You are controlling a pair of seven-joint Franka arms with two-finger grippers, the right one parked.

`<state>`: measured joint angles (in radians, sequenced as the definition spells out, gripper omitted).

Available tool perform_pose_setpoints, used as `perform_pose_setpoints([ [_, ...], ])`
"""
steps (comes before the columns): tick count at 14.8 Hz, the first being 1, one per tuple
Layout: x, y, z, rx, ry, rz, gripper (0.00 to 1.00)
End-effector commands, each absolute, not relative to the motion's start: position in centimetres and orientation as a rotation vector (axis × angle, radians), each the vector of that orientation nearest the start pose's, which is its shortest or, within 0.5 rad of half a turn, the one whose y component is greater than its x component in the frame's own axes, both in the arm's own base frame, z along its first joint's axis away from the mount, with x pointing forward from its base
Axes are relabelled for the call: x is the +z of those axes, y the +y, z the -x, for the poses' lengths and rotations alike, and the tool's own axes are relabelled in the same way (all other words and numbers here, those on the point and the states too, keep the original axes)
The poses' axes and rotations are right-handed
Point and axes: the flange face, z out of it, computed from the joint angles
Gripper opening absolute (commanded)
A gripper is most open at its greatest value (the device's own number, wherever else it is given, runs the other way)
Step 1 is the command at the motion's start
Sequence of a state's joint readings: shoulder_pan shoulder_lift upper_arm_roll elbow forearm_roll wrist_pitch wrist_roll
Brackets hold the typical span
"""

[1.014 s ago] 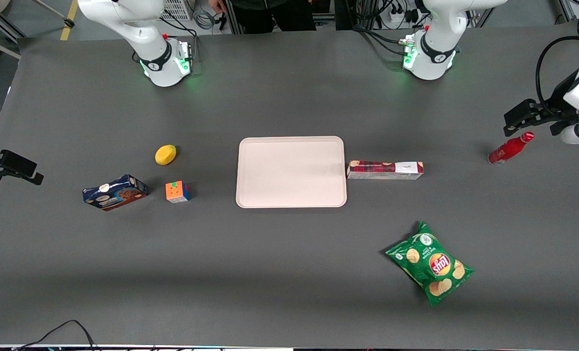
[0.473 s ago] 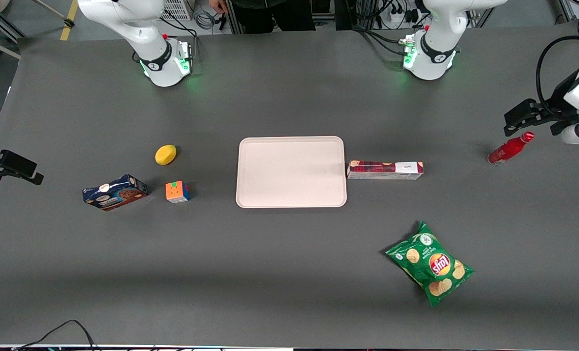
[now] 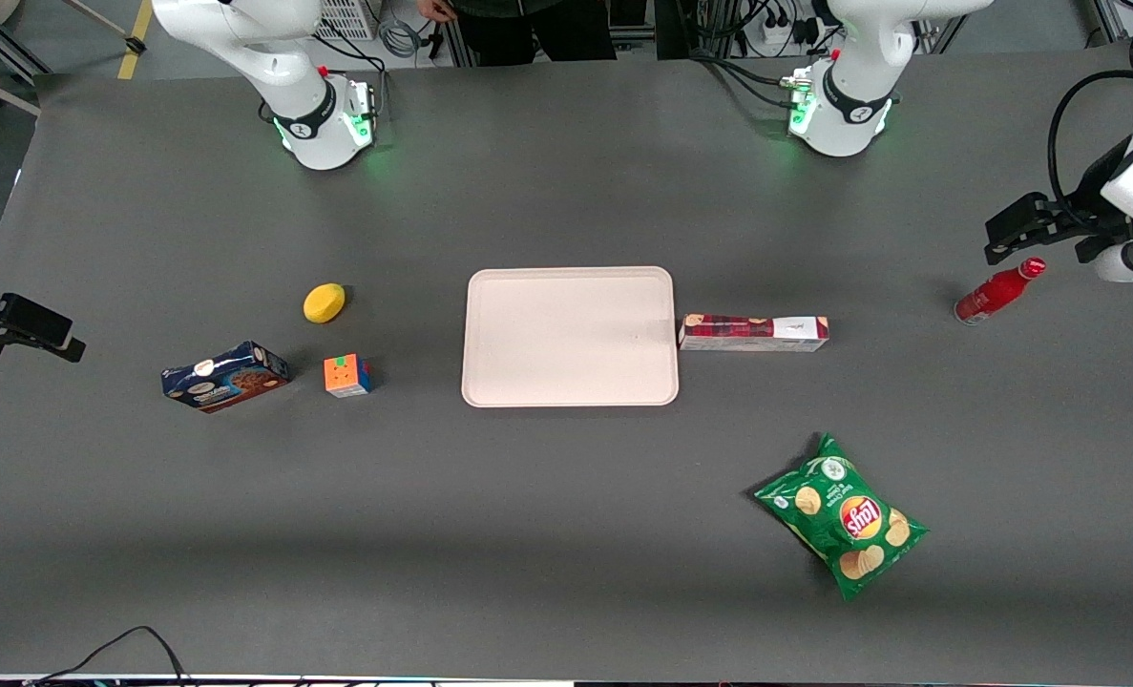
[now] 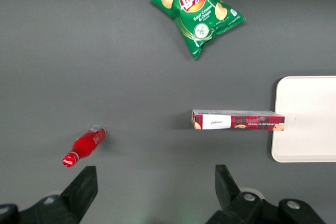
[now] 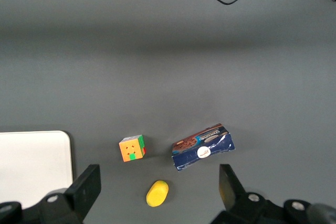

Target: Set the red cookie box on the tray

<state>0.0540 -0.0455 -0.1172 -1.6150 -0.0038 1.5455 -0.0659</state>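
The red cookie box (image 3: 753, 332) lies flat on the table, its plaid end touching the short edge of the pale tray (image 3: 570, 336) and its white end pointing toward the working arm's end. The box (image 4: 237, 120) and a part of the tray (image 4: 307, 119) also show in the left wrist view. My gripper (image 3: 1034, 229) hangs high near the working arm's end of the table, above the red bottle (image 3: 997, 291) and well away from the box. Its fingers (image 4: 84, 187) stand wide apart with nothing between them, so the gripper (image 4: 156, 186) is open. The tray holds nothing.
A green chips bag (image 3: 842, 516) lies nearer the front camera than the box. Toward the parked arm's end sit a yellow lemon (image 3: 324, 302), a colour cube (image 3: 347, 375) and a blue cookie box (image 3: 225, 376). Both arm bases (image 3: 838, 105) stand at the table's back edge.
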Motion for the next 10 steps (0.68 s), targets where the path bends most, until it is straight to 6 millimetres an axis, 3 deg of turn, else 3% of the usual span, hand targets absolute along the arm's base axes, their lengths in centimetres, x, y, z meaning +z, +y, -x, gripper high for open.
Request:
perform_pose_setpoints([
  [1,62.5,-3.5,-53.5,0.116,-0.014,3.139,1.00],
  [4,62.3,-4.0,-53.3,0.152,-0.002,3.139,1.00],
  [8,62.1,-8.5,-52.1,0.207,0.179,3.119,1.00],
  [10,61.9,-9.4,-52.0,0.224,0.214,3.117,1.00],
])
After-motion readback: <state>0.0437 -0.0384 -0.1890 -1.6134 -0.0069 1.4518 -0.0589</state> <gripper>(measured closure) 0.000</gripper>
